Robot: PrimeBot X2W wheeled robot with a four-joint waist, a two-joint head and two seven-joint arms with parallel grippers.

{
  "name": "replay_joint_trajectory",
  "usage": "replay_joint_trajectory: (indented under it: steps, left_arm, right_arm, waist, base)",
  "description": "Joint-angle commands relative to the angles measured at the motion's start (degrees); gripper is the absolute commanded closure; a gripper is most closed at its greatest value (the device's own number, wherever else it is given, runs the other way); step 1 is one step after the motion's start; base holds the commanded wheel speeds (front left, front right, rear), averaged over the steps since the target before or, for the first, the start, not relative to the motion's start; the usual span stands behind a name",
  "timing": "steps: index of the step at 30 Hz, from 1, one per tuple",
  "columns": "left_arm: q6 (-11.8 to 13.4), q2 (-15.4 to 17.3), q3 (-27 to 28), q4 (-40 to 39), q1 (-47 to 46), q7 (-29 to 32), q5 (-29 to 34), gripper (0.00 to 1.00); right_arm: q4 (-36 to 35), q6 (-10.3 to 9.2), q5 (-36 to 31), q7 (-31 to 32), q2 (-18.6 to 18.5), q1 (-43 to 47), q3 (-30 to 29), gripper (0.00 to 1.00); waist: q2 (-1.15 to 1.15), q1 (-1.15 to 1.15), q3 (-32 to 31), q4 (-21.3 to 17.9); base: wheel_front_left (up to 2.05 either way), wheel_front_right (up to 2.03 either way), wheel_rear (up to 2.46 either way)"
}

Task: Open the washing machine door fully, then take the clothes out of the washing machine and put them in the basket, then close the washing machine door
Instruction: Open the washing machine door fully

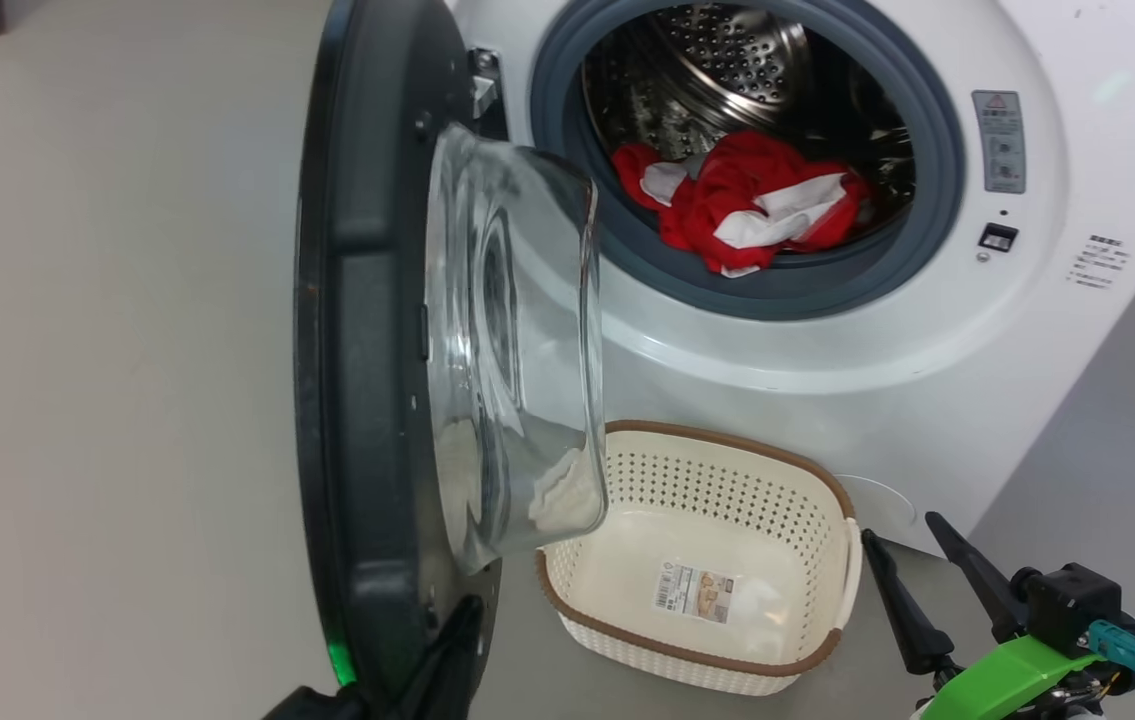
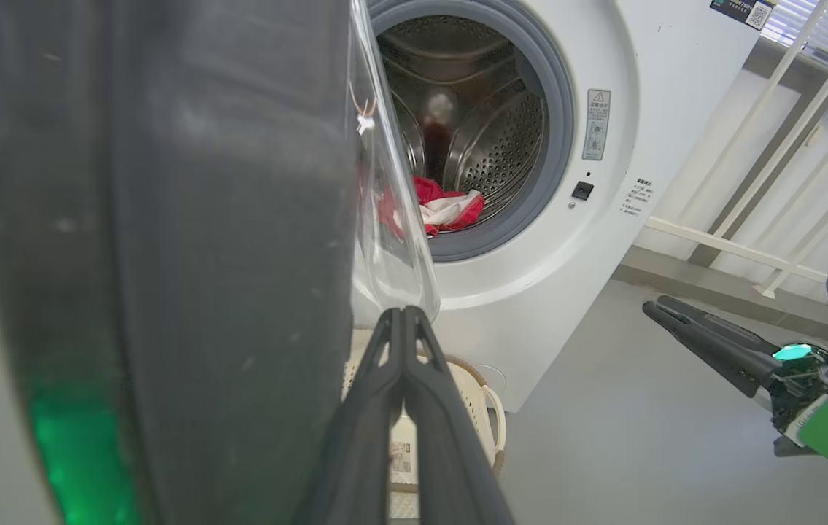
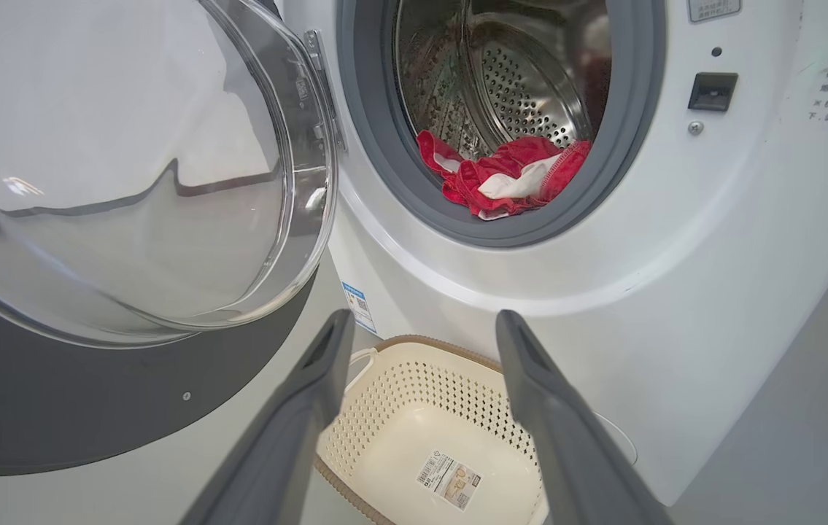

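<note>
Pressed together, the left tool (image 1: 457, 640) sits at the lower edge of the door (image 1: 367, 300), likely to push it wider; the spread right tool (image 1: 902, 530) hovers by the basket (image 1: 727, 440).

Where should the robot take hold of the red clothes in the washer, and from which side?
I'd pinch the clothes at the raised red hump in the heap's middle, coming in through the front opening with the open right pincer. The heap bunches upward there near the front lip of the drum, and the washing machine door stands at the left.
</note>
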Motion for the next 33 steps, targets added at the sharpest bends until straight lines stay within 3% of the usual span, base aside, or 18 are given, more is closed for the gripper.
replay_joint_trajectory:
  steps: [1,10,22,33]
  left_arm:
    - [1.4,0.8,3.3,-2.1,-0.7,-0.6,0.3,1.0]
    - [3.6,2.5,7.1,-3.0,0.5,-1.2,-0.2,1.0]
    - [4.1,5.7,14.8,2.6,-3.3,-5.0,-2.3,1.0]
    - [2.0,8.9,21.3,13.5,-9.9,-10.7,-4.6,1.0]
  right_arm:
    - [-1.6,0.09,-0.7,-0.7,-0.7,-0.9,0.5,0.0]
    - [-2.3,0.09,-1.0,-0.7,-0.8,-1.3,0.0,0.0]
    - [-3.1,0.09,-1.0,-0.7,-1.1,-1.9,0.7,0.0]
    - [-3.4,0.09,-0.8,-0.7,-2.0,-2.6,1.4,0.0]
  waist:
    - [0.0,0.0,0.4,1.2]
    - [0.0,0.0,0.7,3.3]
    - [0.0,0.0,1.0,3.6]
    - [0.0,0.0,2.5,2.8]
  base:
    - [0.0,0.0,0.0]
    - [0.0,0.0,0.0]
    - [0.0,0.0,0.0]
    - [0.0,0.0,0.0]
